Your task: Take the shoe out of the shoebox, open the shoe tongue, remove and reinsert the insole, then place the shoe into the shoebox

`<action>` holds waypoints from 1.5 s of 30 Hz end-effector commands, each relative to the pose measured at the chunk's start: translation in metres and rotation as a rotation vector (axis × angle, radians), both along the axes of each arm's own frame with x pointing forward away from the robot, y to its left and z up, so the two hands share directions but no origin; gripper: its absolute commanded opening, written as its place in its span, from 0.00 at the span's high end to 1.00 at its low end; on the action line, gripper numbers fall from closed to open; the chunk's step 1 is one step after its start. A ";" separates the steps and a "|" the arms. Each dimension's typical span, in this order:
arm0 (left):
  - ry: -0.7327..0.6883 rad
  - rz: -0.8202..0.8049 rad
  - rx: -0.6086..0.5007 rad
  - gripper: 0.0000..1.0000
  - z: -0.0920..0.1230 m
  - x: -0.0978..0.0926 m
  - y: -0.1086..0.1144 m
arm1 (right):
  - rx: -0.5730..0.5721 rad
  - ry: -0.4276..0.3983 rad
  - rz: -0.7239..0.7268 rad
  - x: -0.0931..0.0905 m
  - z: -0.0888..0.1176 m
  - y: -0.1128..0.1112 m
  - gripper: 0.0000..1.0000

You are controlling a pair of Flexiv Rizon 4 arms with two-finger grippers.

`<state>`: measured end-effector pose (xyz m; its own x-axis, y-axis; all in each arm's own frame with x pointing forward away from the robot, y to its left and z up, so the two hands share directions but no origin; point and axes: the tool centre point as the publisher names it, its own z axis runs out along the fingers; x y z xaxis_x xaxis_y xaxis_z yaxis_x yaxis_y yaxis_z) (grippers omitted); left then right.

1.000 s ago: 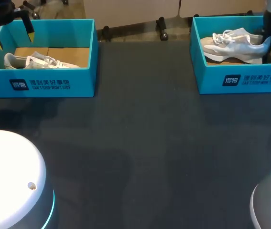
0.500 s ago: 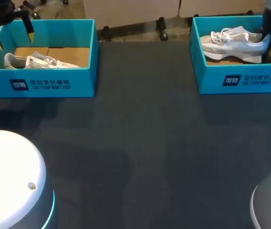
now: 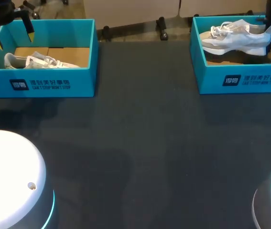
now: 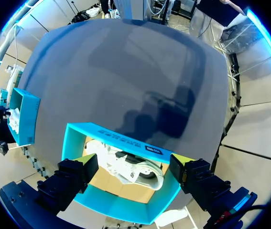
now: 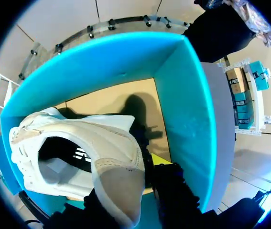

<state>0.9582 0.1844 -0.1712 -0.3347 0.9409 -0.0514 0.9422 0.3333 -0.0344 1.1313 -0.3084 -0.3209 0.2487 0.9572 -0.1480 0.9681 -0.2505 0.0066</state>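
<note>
R gripper (image 5: 137, 179) is clamped on the heel of the shoe (image 3: 235, 39). R wrist view shows the heel collar pinched btw the fingers. One yellow tip shows just beside the heel, the other is hidden behind the upper. The shoe hangs inside the outline of the right shoebox (image 3: 240, 78), roughly level. Toe points toward table centre, heel is at the gripper, and the sole is off the cardboard floor w/ a shadow under it.

Head view gives the shoe's height and attitude vs the box rim, but the heel covers the fingertips there. R wrist view gives the grip itself, looking down into the shoe's dark opening, w/ teal walls around and brown floor below.

L gripper (image 3: 14, 39) has its fingers wide apart and holds nothing. It hovers over the left end of the left shoebox (image 3: 54, 86). In head view one tip is outboard of the box's end wall and the other is over the box. L wrist view shows the second shoe (image 4: 130, 167) lying in that box below the gap btw the tips, w/ no contact. That view also shows the right shoebox well apart across the dark table (image 3: 140, 143).
</note>
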 end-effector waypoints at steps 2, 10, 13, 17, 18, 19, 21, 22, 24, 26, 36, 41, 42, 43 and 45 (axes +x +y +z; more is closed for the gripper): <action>-0.003 0.000 0.002 0.00 0.000 -0.002 0.000 | -0.007 -0.037 0.015 -0.012 0.038 0.004 1.00; -0.003 0.000 0.002 0.00 0.000 -0.002 0.000 | -0.011 -0.054 0.039 -0.013 0.080 0.003 1.00; -0.003 0.000 0.002 0.00 0.000 -0.002 0.000 | -0.009 -0.060 0.047 -0.013 0.093 0.004 1.00; -0.003 0.000 0.002 0.00 0.000 -0.002 0.000 | 0.005 -0.044 0.053 -0.012 0.105 0.006 1.00; -0.003 0.000 0.002 0.00 0.000 -0.002 0.000 | 0.013 -0.050 0.051 -0.011 0.108 0.006 1.00; -0.003 0.000 0.002 0.00 0.000 -0.002 0.000 | 0.013 -0.051 0.051 -0.011 0.112 0.007 1.00; -0.003 0.000 0.002 0.00 0.000 -0.002 0.000 | 0.017 -0.054 0.052 -0.010 0.117 0.009 1.00; -0.003 0.000 0.002 0.00 0.000 -0.002 0.000 | 0.016 -0.059 0.053 -0.009 0.120 0.010 1.00; -0.003 0.000 0.002 0.00 0.000 -0.002 0.000 | 0.021 -0.065 0.057 -0.008 0.127 0.012 1.00; -0.003 0.000 0.002 0.00 0.000 -0.002 0.000 | 0.020 -0.068 0.059 -0.007 0.134 0.013 1.00; -0.003 0.000 0.002 0.00 0.000 -0.002 0.000 | 0.065 -0.091 0.088 -0.003 0.149 0.021 1.00; -0.003 0.000 0.002 0.00 0.000 -0.002 0.000 | 0.065 -0.091 0.088 -0.003 0.149 0.021 1.00; -0.003 0.000 0.002 0.00 0.000 -0.002 0.000 | 0.065 -0.091 0.088 -0.003 0.149 0.021 1.00; -0.003 0.000 0.002 0.00 0.000 -0.002 0.000 | 0.065 -0.091 0.088 -0.003 0.149 0.021 1.00; -0.003 0.000 0.002 0.00 0.000 -0.002 0.000 | 0.065 -0.091 0.088 -0.003 0.149 0.021 1.00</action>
